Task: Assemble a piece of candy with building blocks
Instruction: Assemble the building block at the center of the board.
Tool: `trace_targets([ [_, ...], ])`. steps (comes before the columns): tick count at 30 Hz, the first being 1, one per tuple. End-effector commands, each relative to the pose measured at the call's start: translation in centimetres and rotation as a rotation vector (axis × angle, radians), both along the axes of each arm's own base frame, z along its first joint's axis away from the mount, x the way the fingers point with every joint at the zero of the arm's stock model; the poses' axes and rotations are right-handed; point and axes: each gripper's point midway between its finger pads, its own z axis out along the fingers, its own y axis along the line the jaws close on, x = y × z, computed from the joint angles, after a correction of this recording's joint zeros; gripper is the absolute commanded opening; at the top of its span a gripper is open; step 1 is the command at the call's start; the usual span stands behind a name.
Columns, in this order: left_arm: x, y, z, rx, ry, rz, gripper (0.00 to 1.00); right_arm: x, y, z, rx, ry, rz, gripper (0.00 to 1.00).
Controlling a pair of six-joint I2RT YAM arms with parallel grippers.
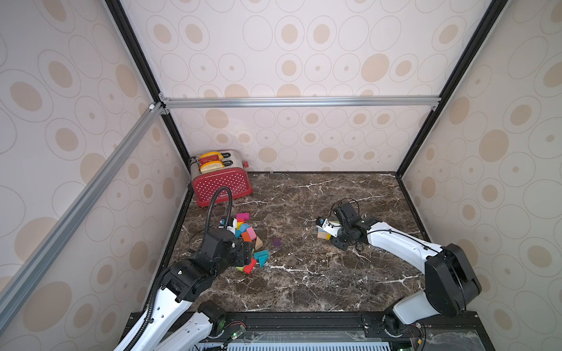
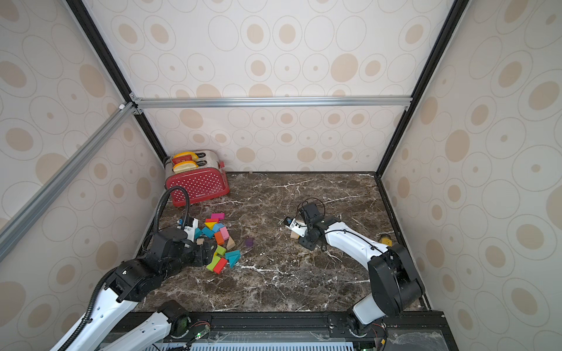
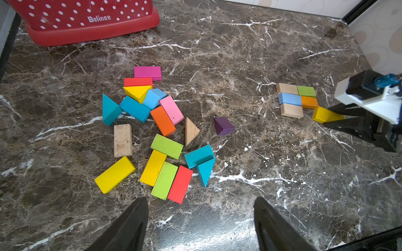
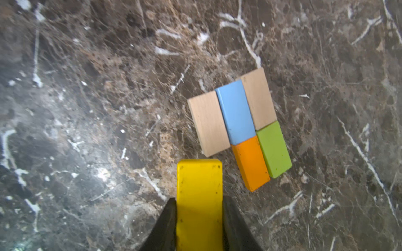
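Several loose building blocks [image 3: 162, 120] in many colours lie in a pile [image 1: 248, 235] at the table's left. My left gripper [image 3: 201, 201] hovers open at the pile's near edge, with nothing between its fingers. A purple wedge [image 3: 223, 126] lies alone to the right of the pile. Further right, five bricks lie flat and pressed together: two bare wood, one blue [image 4: 236, 112], one orange [image 4: 251, 163] and one green [image 4: 274, 150]. My right gripper [image 4: 199, 201] is shut on a yellow brick [image 4: 199, 191], held just short of the nearer wood brick [image 4: 208, 123].
A red polka-dot toaster [image 1: 222, 182] stands in the back left corner, close behind the pile. A mustard-yellow object [image 2: 385, 240] sits by the right wall behind my right arm. Patterned walls enclose the marble table [image 1: 319, 282] on three sides.
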Motion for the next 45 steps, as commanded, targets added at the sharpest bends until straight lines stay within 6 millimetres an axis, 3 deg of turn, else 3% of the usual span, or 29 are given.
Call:
trace_targets([
  [1,0.1,-0.2,0.2,-0.001,-0.011,-0.019,0.77,-1.4,-1.6,-1.5,-0.063,0.056,0.022,0.35],
  [13,-0.1,-0.3,0.4,-0.016,-0.021,-0.032,0.78,-0.3,-2.8,-3.8,-0.057,0.111,0.009,0.35],
  [23,0.0,-0.4,0.4,-0.015,-0.020,-0.033,0.78,0.8,-2.3,-5.1,-0.053,0.140,0.019,0.36],
  [27,-0.1,-0.3,0.3,-0.011,-0.019,-0.031,0.78,1.4,-2.3,-5.2,-0.066,0.121,0.021,0.41],
  [29,0.0,-0.3,0.3,-0.011,-0.018,-0.029,0.78,1.4,-2.2,-5.2,-0.065,0.124,0.023,0.48],
  [33,-0.1,-0.2,0.3,-0.011,-0.018,-0.025,0.78,1.4,-2.2,-4.4,-0.046,0.113,0.005,0.58],
  [38,-0.1,-0.2,0.4,-0.014,-0.021,-0.027,0.78,2.4,-3.1,-1.0,0.010,0.029,-0.202,0.63],
  [42,-0.1,-0.2,0.4,-0.015,-0.022,-0.028,0.78,0.9,-3.4,0.6,0.145,0.053,-0.404,0.69],
  [45,-0.2,-0.2,0.5,-0.021,-0.030,-0.027,0.78,-0.5,-4.3,0.3,0.191,0.090,-0.543,0.70],
])
